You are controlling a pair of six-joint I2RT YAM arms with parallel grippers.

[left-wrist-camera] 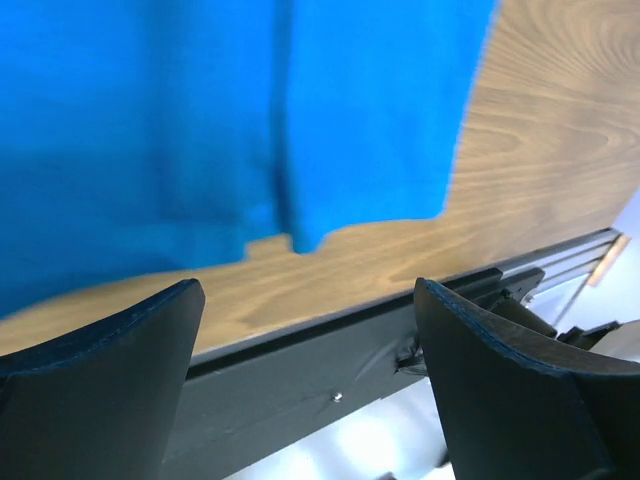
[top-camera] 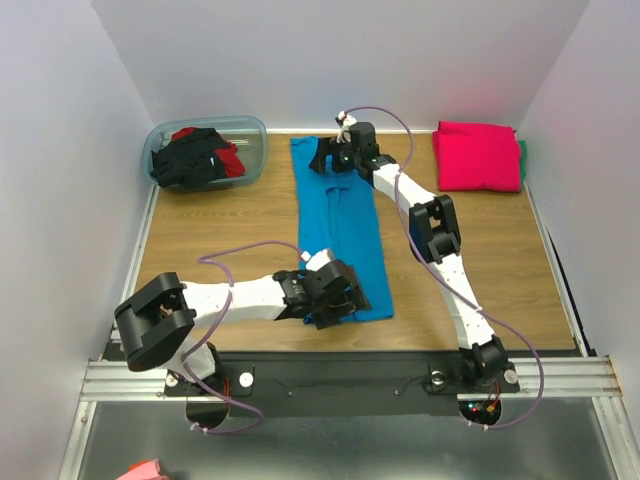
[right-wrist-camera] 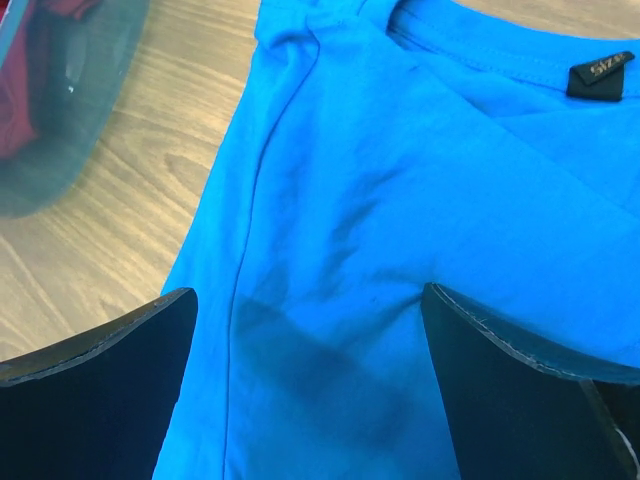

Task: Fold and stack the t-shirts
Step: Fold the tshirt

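Left tool [left-wrist-camera: 308,285] wide | right tool [right-wrist-camera: 308,292] wide | turquoise t-shirt [top-camera: 345,225] long axis near-to-far, collar at far end

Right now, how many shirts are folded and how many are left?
Done: the magenta-pink shirt lies folded at the far right. In hand: the turquoise-blue shirt is folded to a long strip, with the left gripper and right gripper open over its ends. Left: black and red shirts crumpled in the tub.

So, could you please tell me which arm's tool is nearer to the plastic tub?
Right. The right tool hovers over the collar end of the turquoise shirt, a short way to the side of the tub; the left tool is at the shirt's near hem, much farther away.
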